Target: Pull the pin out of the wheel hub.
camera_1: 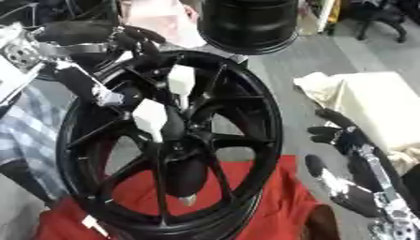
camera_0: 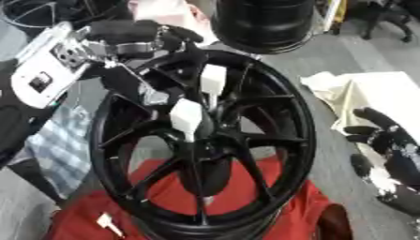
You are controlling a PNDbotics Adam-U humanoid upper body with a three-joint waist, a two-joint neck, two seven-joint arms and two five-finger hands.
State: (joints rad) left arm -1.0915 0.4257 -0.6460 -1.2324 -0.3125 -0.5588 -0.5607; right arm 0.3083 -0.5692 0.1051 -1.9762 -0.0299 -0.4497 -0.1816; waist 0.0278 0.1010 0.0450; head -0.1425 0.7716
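Note:
A black spoked wheel point(camera_0: 283, 140) lies flat on a red cloth point(camera_0: 271, 206). Its dark hub point(camera_0: 212, 140) sits at the centre; a white block-headed pin stands there, and another just beyond it. My left hand point(camera_0: 135, 40) comes in from the upper left and reaches over the wheel's face. Its black-tipped fingers are spread apart: the thumb tip is short of the hub, the other fingers are over the far rim. My right hand point(camera_1: 348, 140) hangs to the right of the wheel, apart from the rim, fingers relaxed and holding nothing.
A large black cylinder point(camera_0: 262, 23) stands behind the wheel. A cream cloth point(camera_0: 386, 93) lies on the grey floor at right, a checked cloth point(camera_0: 57, 140) at left. A small white piece point(camera_0: 107, 222) lies on the red cloth's lower left.

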